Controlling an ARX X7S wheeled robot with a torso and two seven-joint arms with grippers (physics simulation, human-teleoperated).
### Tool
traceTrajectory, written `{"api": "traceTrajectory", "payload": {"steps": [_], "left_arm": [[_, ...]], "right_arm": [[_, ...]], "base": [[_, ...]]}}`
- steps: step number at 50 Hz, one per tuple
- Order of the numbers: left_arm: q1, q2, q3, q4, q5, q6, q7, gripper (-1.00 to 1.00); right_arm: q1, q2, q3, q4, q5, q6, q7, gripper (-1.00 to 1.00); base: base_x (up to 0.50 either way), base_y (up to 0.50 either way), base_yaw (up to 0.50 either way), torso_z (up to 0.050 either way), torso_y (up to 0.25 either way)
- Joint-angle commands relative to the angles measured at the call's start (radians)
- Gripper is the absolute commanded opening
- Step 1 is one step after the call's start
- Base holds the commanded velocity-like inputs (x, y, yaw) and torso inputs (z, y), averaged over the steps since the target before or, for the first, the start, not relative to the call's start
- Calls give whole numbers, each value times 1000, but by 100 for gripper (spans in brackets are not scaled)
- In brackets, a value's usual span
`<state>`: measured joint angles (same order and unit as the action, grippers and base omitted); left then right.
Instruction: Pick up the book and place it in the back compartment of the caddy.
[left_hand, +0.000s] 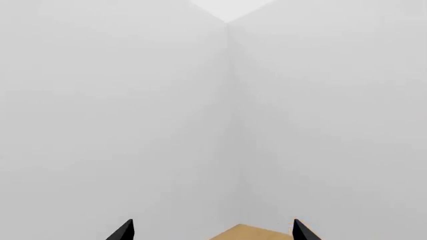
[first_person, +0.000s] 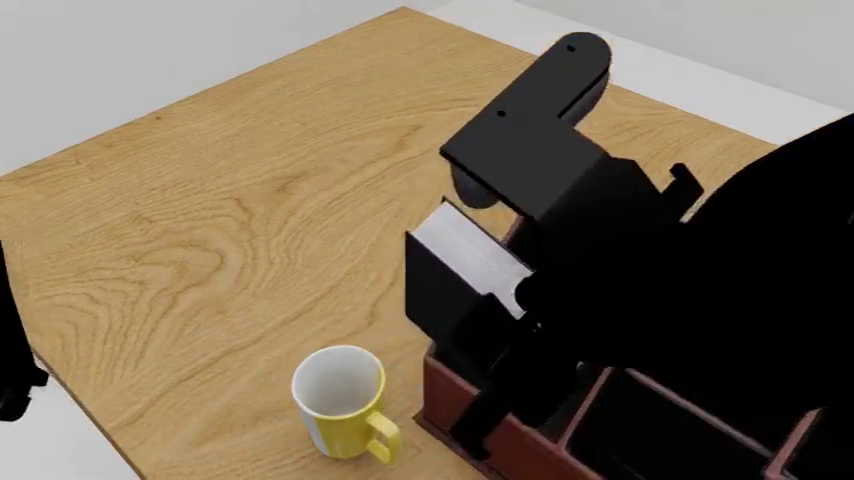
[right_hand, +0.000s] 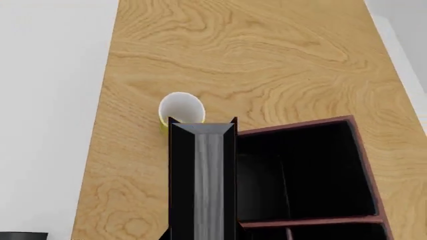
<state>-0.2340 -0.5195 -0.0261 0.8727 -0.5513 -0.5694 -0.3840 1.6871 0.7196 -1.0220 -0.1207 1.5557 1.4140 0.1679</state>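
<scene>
In the head view my right gripper (first_person: 523, 300) is shut on the book (first_person: 463, 252), a thin black hardcover with white page edges, held upright over the mug-side end of the dark red caddy (first_person: 454, 410). In the right wrist view the book (right_hand: 202, 175) runs up from between my right gripper (right_hand: 202, 236) jaws. It stands along the end wall of the caddy (right_hand: 300, 125), beside a large black compartment. I cannot tell whether its far end is inside. My left gripper (left_hand: 213, 231) is open and empty, facing white walls.
A yellow mug with a white inside (first_person: 340, 400) stands upright on the wooden table (first_person: 200, 230) just left of the caddy; the right wrist view shows the mug (right_hand: 181, 107) beyond the book. A red divider (right_hand: 313, 220) crosses the caddy. The table edge runs close by the mug.
</scene>
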Motion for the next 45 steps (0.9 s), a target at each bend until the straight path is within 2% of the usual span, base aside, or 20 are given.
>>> {"api": "traceTrajectory", "payload": {"steps": [1,7,26,45], "left_arm": [[8,10,-6,2,16,21,-19,100],[-6,2,12,10,26,-21,-45,100],[-56,26,26,-46,36,4,-50,100],[-82,24,36,-49,39,-21,-75,100]], "right_arm": [[89,63,-13,5,-160,-22,-211,-100],[135,83,-30,54,-255,-72,-307,-100],[232,114,-185,254,-509,-183,-624,-100],[251,147,-243,281,-540,-148,-697,-100]], "base": [[0,0,0,0,0],[0,0,0,0,2],[0,0,0,1,1],[0,0,0,0,1]]}}
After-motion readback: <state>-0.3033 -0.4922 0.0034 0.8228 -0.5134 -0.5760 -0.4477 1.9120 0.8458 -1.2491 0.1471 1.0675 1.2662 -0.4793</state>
